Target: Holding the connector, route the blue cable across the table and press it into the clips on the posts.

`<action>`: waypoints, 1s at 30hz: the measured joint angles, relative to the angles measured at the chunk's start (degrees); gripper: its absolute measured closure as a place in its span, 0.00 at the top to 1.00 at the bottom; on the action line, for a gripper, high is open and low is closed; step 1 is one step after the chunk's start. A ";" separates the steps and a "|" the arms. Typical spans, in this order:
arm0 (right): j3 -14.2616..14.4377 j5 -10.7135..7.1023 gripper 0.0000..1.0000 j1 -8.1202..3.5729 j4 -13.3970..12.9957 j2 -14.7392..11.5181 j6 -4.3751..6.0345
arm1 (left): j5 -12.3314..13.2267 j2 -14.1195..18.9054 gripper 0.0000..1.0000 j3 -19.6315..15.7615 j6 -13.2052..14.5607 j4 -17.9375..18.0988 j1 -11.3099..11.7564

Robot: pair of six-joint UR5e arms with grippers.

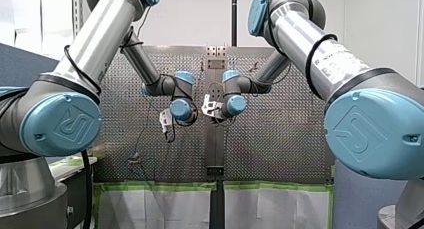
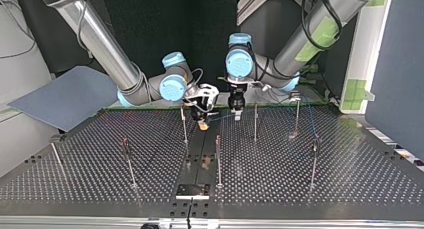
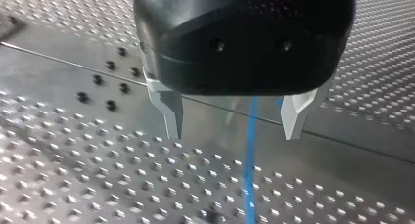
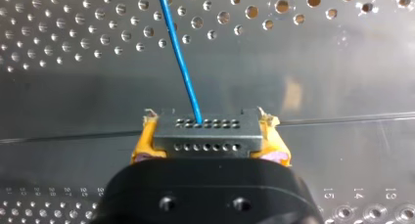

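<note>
In the top view my right arm enters from the upper left and my left arm from the upper right. Their wrists sit close together at upper centre, pointing down. My left claw [image 3: 232,133] hangs with its metal fingers spread apart. My right claw [image 4: 208,122] has its yellow pads clamped on the connector [image 4: 205,137].

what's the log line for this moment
right fingers: shut on connector | left fingers: open, cable passing between them, ungripped

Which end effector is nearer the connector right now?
Right. My right end effector clamps the connector; my left end effector is open, beside it, over the blue cable.
</note>
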 joint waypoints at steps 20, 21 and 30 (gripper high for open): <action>-0.01 0.02 0.00 -0.03 -0.09 0.00 0.01 | -0.60 -4.45 1.00 5.24 -0.10 1.74 0.95; -0.02 0.00 0.00 -0.02 -0.09 0.01 0.01 | -0.61 -4.47 1.00 5.49 -0.10 1.60 1.09; -0.12 -0.10 0.00 -0.02 -0.05 0.00 0.11 | -0.59 -4.52 1.00 6.08 0.12 -0.29 1.66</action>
